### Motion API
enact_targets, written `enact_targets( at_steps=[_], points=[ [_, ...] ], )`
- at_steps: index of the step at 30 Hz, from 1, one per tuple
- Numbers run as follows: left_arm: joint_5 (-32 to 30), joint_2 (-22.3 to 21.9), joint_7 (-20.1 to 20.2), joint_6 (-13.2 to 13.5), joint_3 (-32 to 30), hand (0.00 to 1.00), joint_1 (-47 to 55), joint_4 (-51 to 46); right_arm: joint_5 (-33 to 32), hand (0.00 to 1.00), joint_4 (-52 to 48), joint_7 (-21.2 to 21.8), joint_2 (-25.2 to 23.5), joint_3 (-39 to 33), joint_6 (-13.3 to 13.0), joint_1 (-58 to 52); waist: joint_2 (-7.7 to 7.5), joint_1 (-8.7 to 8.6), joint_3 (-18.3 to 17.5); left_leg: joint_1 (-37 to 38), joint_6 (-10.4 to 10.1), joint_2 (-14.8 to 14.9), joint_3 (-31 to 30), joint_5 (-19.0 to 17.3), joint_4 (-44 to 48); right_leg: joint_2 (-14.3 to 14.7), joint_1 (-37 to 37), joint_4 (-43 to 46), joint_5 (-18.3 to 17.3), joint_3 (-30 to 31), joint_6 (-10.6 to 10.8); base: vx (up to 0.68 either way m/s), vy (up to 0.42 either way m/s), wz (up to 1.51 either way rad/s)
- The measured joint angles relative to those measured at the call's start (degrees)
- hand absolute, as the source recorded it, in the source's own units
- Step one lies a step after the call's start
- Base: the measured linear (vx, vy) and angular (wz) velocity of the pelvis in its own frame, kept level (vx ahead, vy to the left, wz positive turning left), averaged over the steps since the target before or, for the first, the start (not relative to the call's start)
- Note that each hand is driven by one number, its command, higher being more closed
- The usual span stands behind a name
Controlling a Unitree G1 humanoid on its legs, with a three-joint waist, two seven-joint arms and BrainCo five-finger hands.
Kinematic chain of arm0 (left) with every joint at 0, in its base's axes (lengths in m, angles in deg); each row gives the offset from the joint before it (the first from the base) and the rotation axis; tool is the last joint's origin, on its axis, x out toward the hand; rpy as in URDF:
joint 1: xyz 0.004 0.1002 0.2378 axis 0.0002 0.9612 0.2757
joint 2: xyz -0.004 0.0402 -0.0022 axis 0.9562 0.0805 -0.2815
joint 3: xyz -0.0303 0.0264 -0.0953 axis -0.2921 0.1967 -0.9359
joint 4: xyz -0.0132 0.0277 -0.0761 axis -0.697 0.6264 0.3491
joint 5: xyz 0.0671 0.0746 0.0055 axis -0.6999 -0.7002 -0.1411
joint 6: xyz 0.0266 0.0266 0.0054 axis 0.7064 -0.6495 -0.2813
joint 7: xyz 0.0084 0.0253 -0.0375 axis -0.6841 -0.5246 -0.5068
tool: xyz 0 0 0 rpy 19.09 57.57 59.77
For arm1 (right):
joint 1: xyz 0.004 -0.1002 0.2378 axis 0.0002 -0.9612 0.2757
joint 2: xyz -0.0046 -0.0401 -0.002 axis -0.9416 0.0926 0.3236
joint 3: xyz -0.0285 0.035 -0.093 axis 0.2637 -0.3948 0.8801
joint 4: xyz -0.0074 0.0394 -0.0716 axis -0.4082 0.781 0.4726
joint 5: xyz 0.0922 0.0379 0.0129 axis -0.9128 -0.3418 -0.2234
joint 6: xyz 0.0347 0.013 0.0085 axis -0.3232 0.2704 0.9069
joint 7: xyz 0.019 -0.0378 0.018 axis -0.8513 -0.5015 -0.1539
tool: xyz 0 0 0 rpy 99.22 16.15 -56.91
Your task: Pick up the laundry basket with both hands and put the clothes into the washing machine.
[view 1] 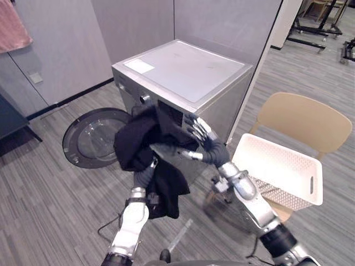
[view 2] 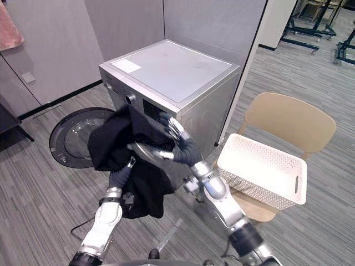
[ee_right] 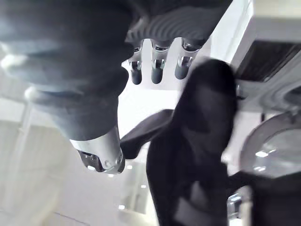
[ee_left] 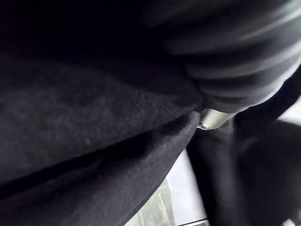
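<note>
– Clothes first, from the left eye view: where were they?
– The black clothes [view 1: 138, 141] hung in a bundle against the front of the washing machine [view 1: 183, 72], over its opening, with one end trailing down toward the floor [view 1: 50, 205]. The left hand [view 1: 145, 175] was buried in them from below. It was clenched.
– And the right hand?
– The right hand [view 1: 208, 147] lay on the bundle's right edge. Its fingers [view 1: 198, 128] were straight and spread, clamping nothing.
– What room was there around it?
– The round door [view 1: 69, 145] stood swung wide to the left, with open floor in front of it. On the right, the white laundry basket [view 1: 283, 148] sat on a tan chair [view 1: 305, 119], close beside the right forearm and near the machine's right side.
– Right eye view?
– It showed the same layout. A grey partition wall [view 2: 211, 22] stood right behind the machine.
– Left wrist view?
– Black cloth lay in folds against the hand's dark cover.
– Right wrist view?
– The fingers were straight in a row and the thumb stood out apart from them. The clothes hung just past them, with the machine's front beyond.
</note>
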Motion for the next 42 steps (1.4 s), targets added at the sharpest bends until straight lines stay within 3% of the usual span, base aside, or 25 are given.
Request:
enact_targets(
  at_steps=[4, 9, 11, 12, 13, 14, 15, 18, 19, 20, 21, 22, 23, 24, 25, 27, 29, 33, 34, 36, 37, 38, 39, 40, 42],
  points=[
    [1.9, 1.1, 2.7, 0.2, -2.6, 1.00, 3.4, 7.8, 11.0, 0.00, 8.4, 0.3, 0.0, -2.5, 2.8, -6.8, 0.31, -0.02, 0.0, -2.5, -0.9, 0.5, -0.2, -0.5, 0.0, 0.7, -2.1, 0.0, -0.1, 0.4, 0.2, -0.03, -0.012, -0.03],
    [6.0, 0.6, 5.6, -0.2, -3.0, 1.00, 2.3, 19.6, 16.2, 0.00, 26.4, -0.7, -4.0, -9.2, 5.5, -6.8, 1.46, 0.06, 1.9, -8.3, -1.4, 0.0, -5.0, 0.1, 2.4, 0.1, -3.9, 1.6, -1.6, -6.0, 0.0, -0.01, -0.016, 0.63],
    [6.8, 0.4, 6.6, -0.9, -4.2, 1.00, 1.9, 24.3, 19.4, 0.00, 34.4, -2.8, -5.5, -11.2, 6.4, -6.1, 1.75, -0.10, 3.2, -11.1, 2.3, 1.6, 4.4, -2.6, 3.7, -2.0, -4.0, 3.3, -3.1, -12.4, 0.4, 0.02, 0.012, 1.33],
    [6.8, 0.0, 6.6, -1.0, -4.6, 1.00, 1.6, 25.3, 20.0, 0.00, 35.9, -3.0, -5.5, -11.2, 6.6, -5.9, 1.59, -0.02, 3.5, -11.4, 2.8, 2.1, 7.0, -2.8, 4.1, -2.5, -4.0, 3.6, -3.2, -13.7, 0.4, 0.14, 0.038, 1.48],
    [6.8, -0.4, 6.6, -1.7, -5.4, 1.00, 1.0, 28.0, 22.2, 0.00, 39.6, -3.9, -5.6, -11.1, 7.2, -4.9, 2.09, 0.17, 4.2, -12.6, 4.3, 4.1, 15.4, -2.0, 6.1, -3.9, -3.8, 5.8, -4.4, -16.8, 0.8, 0.15, 0.052, 0.99],
    [6.8, -0.3, 6.6, -1.8, -5.6, 1.00, 1.0, 28.9, 22.7, 0.00, 40.6, -4.1, -5.9, -11.1, 7.2, -4.7, 2.43, 0.17, 4.3, -12.8, 4.3, 4.8, 17.6, -0.2, 7.0, -4.3, -3.7, 7.0, -5.0, -17.7, 1.1, 0.22, 0.072, 1.10],
    [6.7, -0.1, 6.6, -1.9, -6.5, 1.00, 1.1, 31.9, 23.9, 0.00, 42.8, -4.5, -6.8, -10.9, 7.3, -4.0, 1.92, 0.19, 4.7, -13.2, 1.8, 4.2, 17.3, 0.5, 8.1, -5.2, -3.1, 8.2, -5.7, -18.9, 1.8, 0.19, 0.057, 0.65],
    [6.3, 0.3, 6.9, -2.7, -8.1, 1.00, 0.9, 37.1, 26.3, 0.00, 44.4, -4.9, -10.4, -10.0, 7.2, -2.8, -0.43, 0.56, 6.3, -13.3, 2.1, 2.3, 16.4, -1.9, 10.2, -7.3, -1.3, 8.2, -6.2, -19.2, 3.4, 0.18, 0.092, 0.40],
    [6.2, 0.4, 7.4, -3.1, -8.1, 1.00, 0.9, 38.8, 27.2, 0.00, 45.0, -5.0, -11.3, -9.7, 7.1, -2.5, -0.99, 1.19, 6.7, -13.6, 2.4, 1.7, 16.5, -4.6, 12.9, -8.6, -0.8, 9.6, -6.7, -19.1, 4.1, 0.17, 0.153, 0.11],
    [6.1, 0.0, 7.9, -3.4, -8.1, 1.00, 1.3, 38.8, 28.2, 0.00, 45.5, -5.0, -11.6, -9.4, 7.1, -2.9, -1.45, 1.59, 7.0, -13.9, 3.4, 0.5, 16.1, -8.9, 17.8, -12.8, -1.0, 16.3, -8.8, -18.4, 6.1, 0.17, 0.167, 0.20],
    [6.1, 0.0, 7.9, -3.5, -8.1, 1.00, 1.4, 38.8, 28.4, 0.00, 45.6, -5.0, -11.5, -9.4, 7.1, -3.1, -1.30, 1.61, 7.1, -13.8, 3.7, 0.0, 15.2, -10.3, 19.1, -14.7, -1.4, 20.4, -9.5, -17.8, 5.9, 0.20, 0.203, 0.60],
    [6.1, 0.2, 7.8, -3.5, -7.7, 1.00, 1.4, 38.9, 28.5, 0.00, 45.6, -5.0, -11.3, -9.5, 7.2, -4.2, -1.11, 0.80, 7.3, -13.0, 4.8, -1.9, 12.9, -12.8, 21.5, -20.0, -4.4, 33.4, -9.1, -13.8, 1.2, 0.18, 0.185, 0.69],
    [6.1, 0.2, 7.7, -3.5, -7.4, 1.00, 1.4, 38.9, 28.5, 0.00, 45.6, -5.1, -11.2, -9.4, 7.3, -4.6, -1.12, 0.08, 7.6, -12.4, 5.5, -2.5, 12.0, -13.9, 22.2, -21.2, -6.3, 38.5, -7.4, -9.9, -1.9, 0.19, 0.184, 0.90],
    [5.9, 0.3, 7.6, -3.6, -6.8, 1.00, 1.3, 38.9, 28.5, 0.00, 45.6, -5.1, -11.5, -9.5, 7.2, -5.2, -0.33, -0.56, 8.2, -11.6, 6.2, -2.8, 9.9, -15.3, 23.3, -20.1, -10.3, 45.4, -8.6, -2.0, -2.1, 0.23, 0.165, 0.90],
    [5.7, 0.8, 7.6, -3.8, -6.3, 1.00, 0.2, 38.9, 28.5, 0.00, 45.6, -5.1, -11.9, -9.4, 7.1, -5.4, -0.61, -1.42, 9.2, -10.1, 6.9, -2.9, 7.2, -16.1, 23.3, -15.4, -14.0, 49.2, -13.1, 4.2, -1.1, 0.24, 0.134, 0.91],
    [5.7, 1.4, 7.6, -3.9, -5.1, 1.00, -0.3, 38.9, 28.4, 0.00, 45.5, -5.3, -12.0, -9.4, 7.1, -5.4, -0.80, -2.34, 9.9, -8.1, 7.1, -3.9, 4.3, -16.2, 21.7, -10.7, -18.1, 47.9, -15.9, 7.0, -0.7, 0.29, 0.096, 0.97],
    [5.7, 1.5, 7.6, -3.9, -4.2, 1.00, -1.2, 38.9, 28.3, 0.00, 45.5, -5.8, -11.6, -9.7, 7.1, -5.3, -1.28, -3.23, 10.9, -5.4, 7.4, -5.0, 2.1, -16.8, 20.3, -7.7, -22.0, 41.7, -15.8, 6.8, -0.6, 0.29, 0.027, 0.92],
    [5.6, 0.9, 7.6, -3.6, -0.8, 1.00, -4.7, 38.2, 28.4, 0.00, 45.9, -7.1, -11.3, -10.5, 7.1, -5.3, -1.02, -4.05, 11.8, -0.6, 3.9, -5.6, -4.5, -19.3, 19.7, -3.6, -26.1, 18.0, -7.3, 5.6, 0.2, 0.39, -0.086, 0.89],
    [5.6, 1.0, 7.6, -3.4, -0.5, 1.00, -4.7, 38.0, 28.4, 0.00, 46.2, -7.1, -11.2, -10.7, 7.1, -5.3, -1.15, -4.41, 11.8, 0.3, 3.4, -5.6, -5.2, -20.1, 19.7, -3.4, -26.1, 18.0, -6.4, 5.7, -0.6, 0.47, -0.190, 1.05],
    [5.5, 1.0, 7.7, -2.9, 0.0, 1.00, -3.6, 35.8, 28.4, 0.00, 47.1, -7.2, -11.2, -11.4, 7.3, -5.5, -1.08, -5.61, 11.6, 1.2, 0.4, -5.0, -6.6, -22.4, 24.2, -3.4, -24.9, 21.6, 0.1, 5.7, -4.9, 0.51, -0.249, 0.83],
    [5.5, 0.3, 7.7, -2.8, 0.1, 1.00, -3.7, 35.1, 28.4, 0.00, 47.6, -7.2, -10.8, -12.0, 7.3, -5.1, 0.15, -5.52, 11.7, -1.9, -0.6, -3.3, -5.0, -22.4, 31.9, -2.8, -24.5, 23.2, -1.9, 5.3, -4.5, 0.51, -0.249, 0.30],
    [5.5, -0.2, 7.7, -2.7, 0.1, 1.00, -3.4, 34.4, 28.4, 0.00, 47.6, -7.4, -10.5, -12.3, 7.3, -4.2, 1.43, -5.00, 11.8, -5.5, -3.3, -0.9, -2.4, -20.7, 41.1, -1.0, -23.0, 22.8, -3.1, 5.0, -5.6, 0.50, -0.239, -0.23],
    [5.6, -0.7, 7.8, -2.8, 0.1, 1.00, -3.5, 34.3, 28.3, 0.00, 47.6, -7.6, -10.0, -12.3, 7.4, -3.5, 2.73, -4.42, 12.2, -9.0, -4.4, 2.5, 1.1, -16.2, 51.5, 1.5, -20.4, 21.8, -4.4, 5.2, -6.8, 0.61, -0.223, -0.61],
    [5.6, -1.1, 7.7, -2.8, 0.4, 1.00, -3.6, 34.2, 28.3, 0.00, 47.6, -7.8, -10.1, -12.3, 7.4, -3.0, 3.53, -3.68, 12.7, -11.9, -2.9, 6.6, 4.1, -16.0, 60.5, 4.0, -16.3, 19.9, -5.3, 5.6, -8.1, 0.60, -0.211, -0.63],
    [5.6, -1.1, 7.8, -2.7, 1.8, 1.00, -4.5, 33.5, 27.8, 0.00, 47.6, -8.5, -10.5, -12.9, 7.4, -3.2, 2.47, -3.22, 12.9, -14.5, -0.3, 7.8, 6.2, -17.7, 63.5, 4.8, -11.3, 17.1, -6.2, 6.5, -8.2, 0.50, -0.138, -0.41]
  ],
)
